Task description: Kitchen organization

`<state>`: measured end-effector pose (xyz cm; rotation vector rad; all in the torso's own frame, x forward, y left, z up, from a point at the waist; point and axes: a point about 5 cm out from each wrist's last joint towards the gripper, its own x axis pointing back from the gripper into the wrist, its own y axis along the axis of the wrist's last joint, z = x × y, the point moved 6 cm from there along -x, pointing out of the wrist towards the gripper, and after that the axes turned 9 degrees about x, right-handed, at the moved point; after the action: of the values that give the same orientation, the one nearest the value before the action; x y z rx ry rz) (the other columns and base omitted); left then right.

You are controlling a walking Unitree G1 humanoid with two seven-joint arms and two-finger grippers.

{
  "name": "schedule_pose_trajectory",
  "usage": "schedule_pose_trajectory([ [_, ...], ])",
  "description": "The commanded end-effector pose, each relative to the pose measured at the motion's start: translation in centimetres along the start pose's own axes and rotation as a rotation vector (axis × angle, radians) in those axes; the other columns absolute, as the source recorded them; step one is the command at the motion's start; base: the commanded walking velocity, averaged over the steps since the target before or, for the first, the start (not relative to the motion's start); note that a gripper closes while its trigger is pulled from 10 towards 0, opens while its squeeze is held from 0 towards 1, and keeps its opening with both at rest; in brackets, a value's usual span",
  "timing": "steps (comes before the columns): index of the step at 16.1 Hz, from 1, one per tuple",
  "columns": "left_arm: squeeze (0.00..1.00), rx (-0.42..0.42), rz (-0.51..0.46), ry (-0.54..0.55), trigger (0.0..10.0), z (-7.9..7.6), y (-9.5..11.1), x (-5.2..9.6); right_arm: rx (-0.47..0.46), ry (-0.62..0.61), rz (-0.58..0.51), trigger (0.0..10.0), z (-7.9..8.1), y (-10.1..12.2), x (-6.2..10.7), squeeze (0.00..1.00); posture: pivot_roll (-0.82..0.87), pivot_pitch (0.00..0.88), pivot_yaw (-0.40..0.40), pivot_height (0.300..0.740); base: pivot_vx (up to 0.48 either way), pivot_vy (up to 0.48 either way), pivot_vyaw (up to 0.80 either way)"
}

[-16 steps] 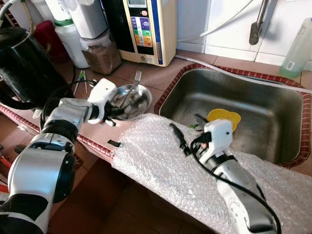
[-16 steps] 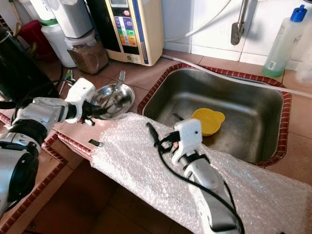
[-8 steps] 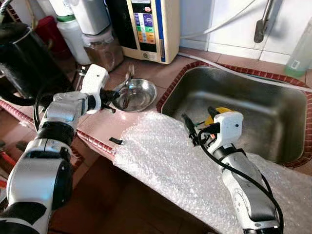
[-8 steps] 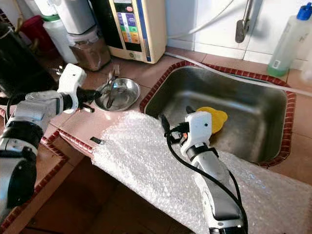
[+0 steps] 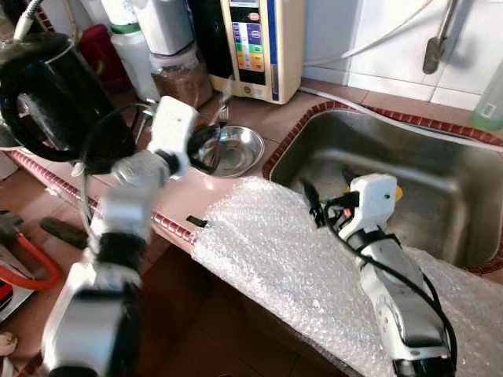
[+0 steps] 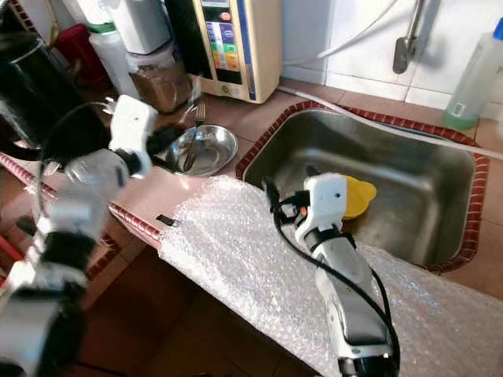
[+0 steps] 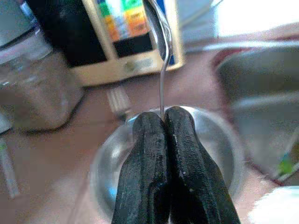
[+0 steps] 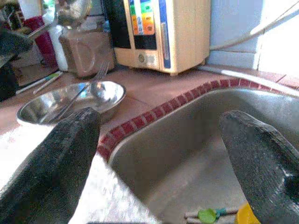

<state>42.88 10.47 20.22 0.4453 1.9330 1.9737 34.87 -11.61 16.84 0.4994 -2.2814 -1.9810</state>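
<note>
My left gripper is clamped tight on the thin handle of a spoon, fingers pressed flat together with the metal stem sticking up out between the tips. The spoon is lifted clear above the steel bowl, which sits on the brown tiled counter just left of the sink. A fork lies in that bowl with its tines poking over the far rim. My left arm looks blurry in the head views.

My right gripper is spread wide open with nothing in it, hovering at the near-left edge of the sink, over the sheet of bubble wrap draped across the counter's front edge. A yellow dish lies in the sink basin, partly hidden behind my right wrist.

Behind the bowl there's a beige appliance with coloured buttons against the wall, a jar of brown stuff beside it, and a big black kettle off to the left.
</note>
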Motion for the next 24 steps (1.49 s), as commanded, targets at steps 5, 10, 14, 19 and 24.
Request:
schedule_pose_trajectory([
  [5,0.00,-0.123,-0.107,-0.001,0.0,-4.8,-1.9,1.2,-0.050,-0.111,-0.026,10.0,-2.3,0.8,-1.0,0.00,-0.13,0.049,0.125,0.740,0.000,0.000,0.00],
  [10,0.00,-0.361,-0.165,-0.036,0.0,-7.3,-3.9,2.5,-0.301,-0.110,-0.010,10.0,-2.9,0.6,-1.0,0.00,-0.14,0.058,0.122,0.740,0.000,0.000,0.00],
  [14,0.00,-0.542,-0.205,-0.142,0.0,-10.8,-5.1,2.3,-0.506,-0.011,-0.020,10.0,-1.9,1.6,-2.0,0.00,-0.14,0.056,0.119,0.740,0.000,0.000,0.00],
  [19,0.00,-0.601,-0.228,-0.181,0.0,-12.3,-5.8,2.0,-0.484,-0.026,-0.004,10.0,-3.1,2.3,-3.2,0.00,-0.15,0.055,0.111,0.740,0.000,0.000,0.00],
  [24,0.00,-0.643,-0.242,-0.182,0.0,-12.6,-6.0,1.8,-0.413,0.000,0.070,0.0,-1.7,2.4,-5.4,0.00,-0.15,0.053,0.102,0.740,0.000,0.000,0.00],
])
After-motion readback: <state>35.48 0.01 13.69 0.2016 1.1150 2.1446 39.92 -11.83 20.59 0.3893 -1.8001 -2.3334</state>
